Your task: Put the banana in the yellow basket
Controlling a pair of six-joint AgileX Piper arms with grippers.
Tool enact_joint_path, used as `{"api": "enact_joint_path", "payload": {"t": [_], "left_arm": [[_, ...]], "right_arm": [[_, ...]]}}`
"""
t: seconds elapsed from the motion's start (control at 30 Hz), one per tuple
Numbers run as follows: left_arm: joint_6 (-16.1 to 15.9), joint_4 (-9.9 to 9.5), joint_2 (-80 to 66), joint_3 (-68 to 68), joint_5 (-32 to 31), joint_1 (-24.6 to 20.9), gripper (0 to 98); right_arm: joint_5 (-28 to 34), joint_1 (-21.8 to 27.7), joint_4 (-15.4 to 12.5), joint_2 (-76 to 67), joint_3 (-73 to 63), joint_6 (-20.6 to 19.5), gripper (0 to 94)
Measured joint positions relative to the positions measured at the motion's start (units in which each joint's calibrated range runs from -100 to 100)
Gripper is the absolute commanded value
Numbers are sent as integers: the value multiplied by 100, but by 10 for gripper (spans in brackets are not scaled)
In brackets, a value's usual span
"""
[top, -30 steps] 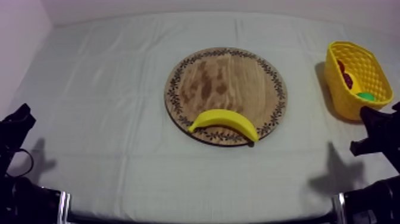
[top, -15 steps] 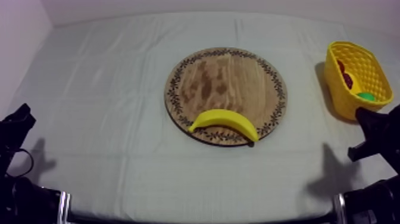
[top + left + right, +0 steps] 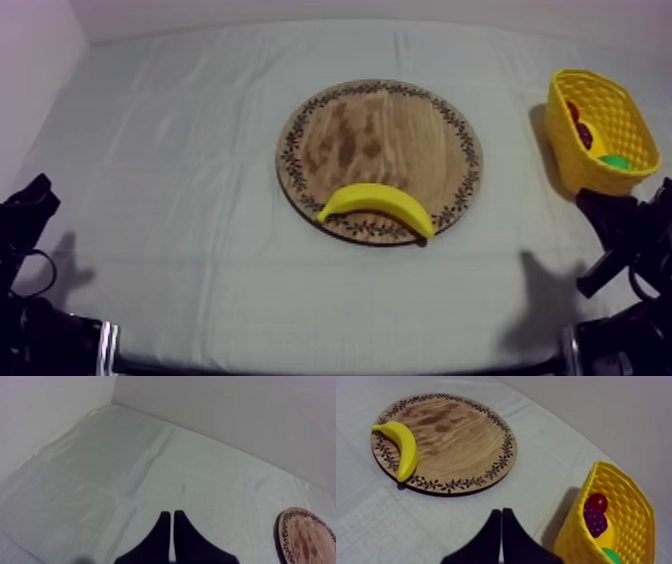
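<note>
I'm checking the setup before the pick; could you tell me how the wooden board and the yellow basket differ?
The wooden board lies flat at the middle of the cloth; the yellow basket stands tall-walled at its right side. The board bears only the banana, at its near rim; the basket holds a small red fruit, grapes and more. Both rest on the cloth.

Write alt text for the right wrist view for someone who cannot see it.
A banana lies at the edge of a round wooden board. The right end effector, shut on nothing, hangs over the cloth between board and yellow basket, which holds fruit.
</note>
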Motion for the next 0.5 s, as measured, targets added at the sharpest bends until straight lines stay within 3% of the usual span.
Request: {"api": "enact_joint_path", "payload": {"t": [0.3,0.5], "left_arm": [[0,0,0,0,0,0,1],[0,0,0,0,0,0,1]], "right_arm": [[78,-411,97,131,-134,330,7],[173,-484,-99,738,-600,638,7]]}}
